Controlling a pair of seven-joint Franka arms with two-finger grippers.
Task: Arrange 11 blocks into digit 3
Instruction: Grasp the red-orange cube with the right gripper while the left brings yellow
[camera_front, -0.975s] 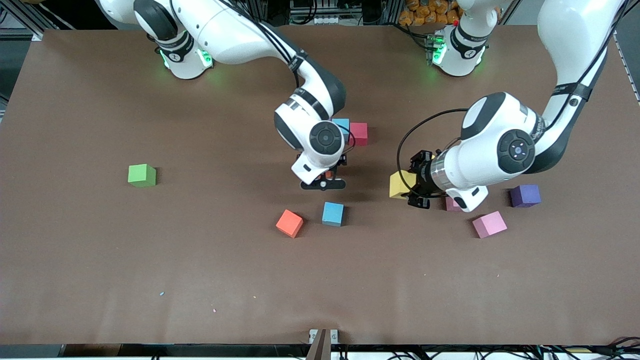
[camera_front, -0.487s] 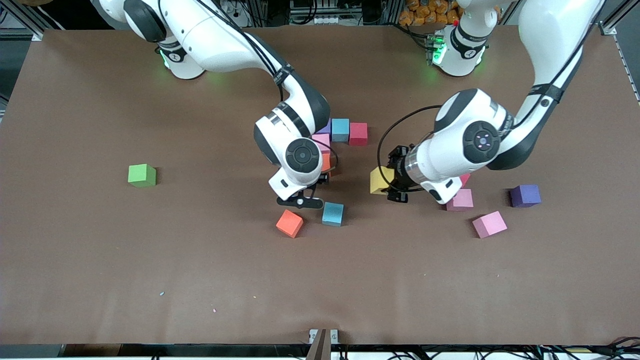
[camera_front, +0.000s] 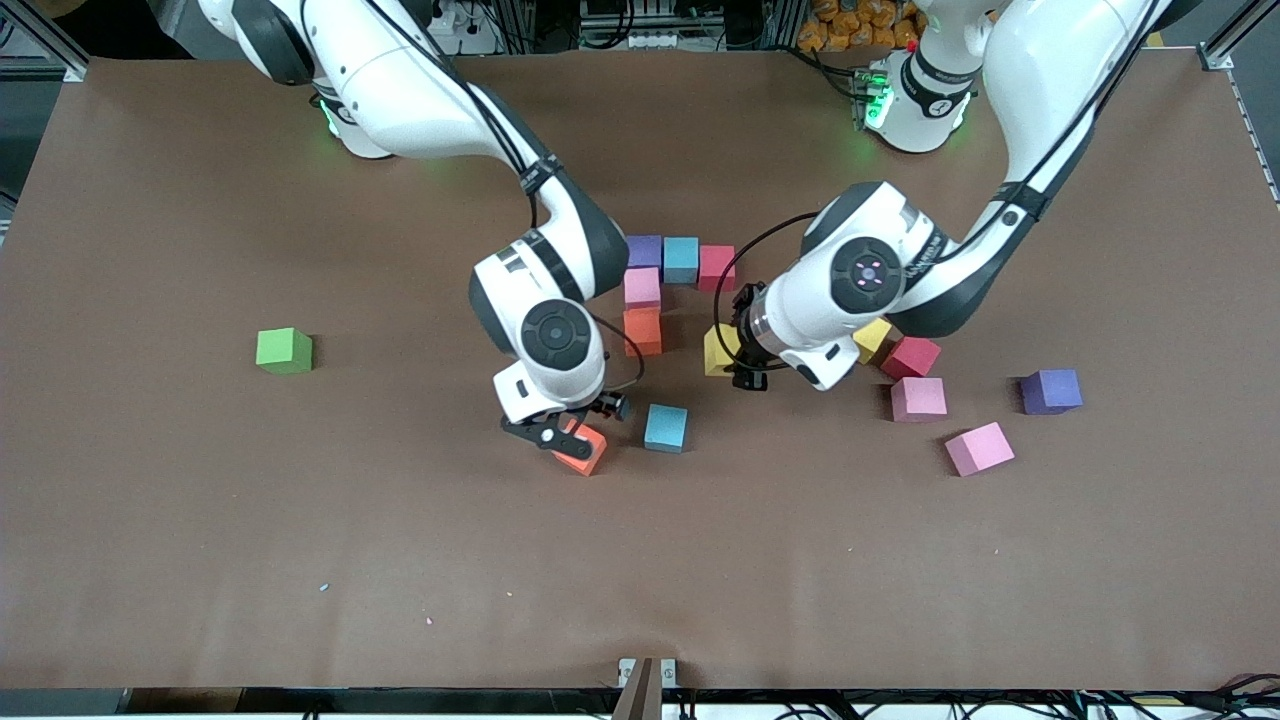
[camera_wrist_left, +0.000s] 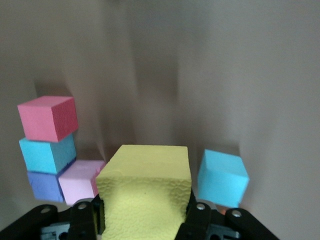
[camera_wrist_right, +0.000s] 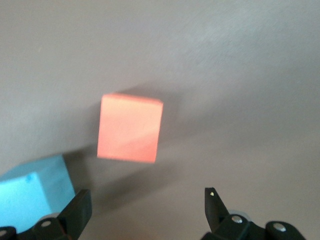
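My left gripper (camera_front: 733, 356) is shut on a yellow block (camera_front: 717, 350), and the block fills the space between the jaws (camera_wrist_left: 145, 190). It hangs high beside an orange block (camera_front: 643, 330). That orange block stands in a cluster with a pink block (camera_front: 642, 287), a purple block (camera_front: 644, 250), a light blue block (camera_front: 681, 258) and a red block (camera_front: 716, 266). My right gripper (camera_front: 568, 428) is open over a loose orange block (camera_front: 582, 452) (camera_wrist_right: 130, 127), which shows ahead of the jaws. Beside it lies a light blue block (camera_front: 665, 427).
Toward the left arm's end lie a yellow block (camera_front: 873, 340), a red block (camera_front: 910, 357), two pink blocks (camera_front: 918, 398) (camera_front: 979, 448) and a purple block (camera_front: 1050, 391). A green cube (camera_front: 284, 350) sits alone toward the right arm's end.
The left gripper has carried the yellow block toward the cluster. The right gripper has swung away from the cluster to above the loose orange block, uncovering the pink, purple and orange blocks.
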